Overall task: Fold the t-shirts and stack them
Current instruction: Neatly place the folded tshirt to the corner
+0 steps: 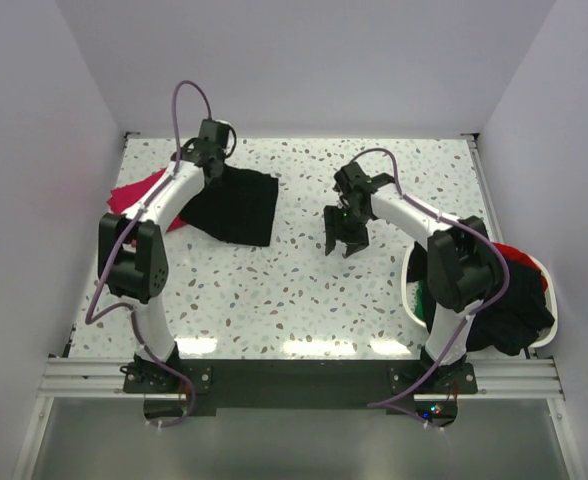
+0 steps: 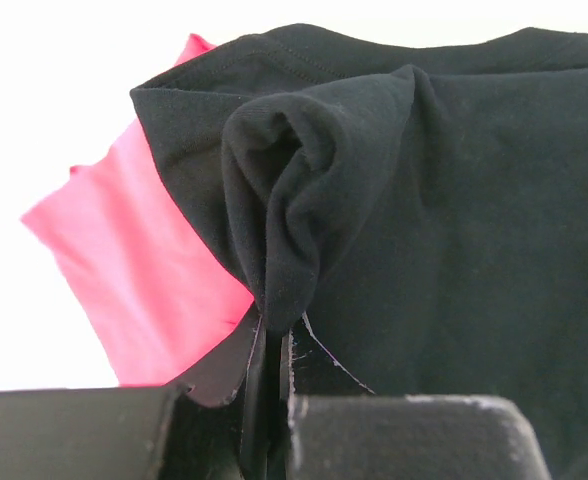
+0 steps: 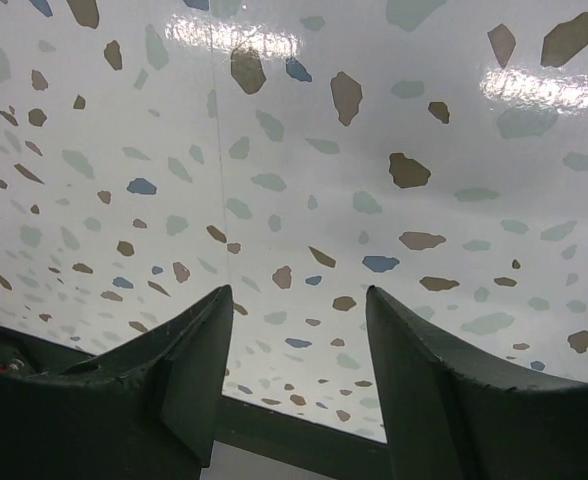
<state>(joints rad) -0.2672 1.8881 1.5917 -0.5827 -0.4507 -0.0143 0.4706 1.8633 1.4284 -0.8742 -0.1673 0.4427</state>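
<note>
At the far-left corner of the black t-shirt (image 1: 239, 205), your left gripper (image 2: 274, 335) is pinched tight on a bunched fold of it; the pink t-shirt (image 2: 124, 270) lies partly beneath that corner. Right of the black t-shirt, your right gripper (image 3: 296, 330) hangs partly open above the table (image 3: 304, 150), holding nothing

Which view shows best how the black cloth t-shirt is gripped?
The left wrist view: the left pincer is shut on a bunched fold of the black cloth t-shirt. The top external view shows most of the shirt, but the arm hides the grip. The right wrist view shows none of it, only speckled table.
</note>
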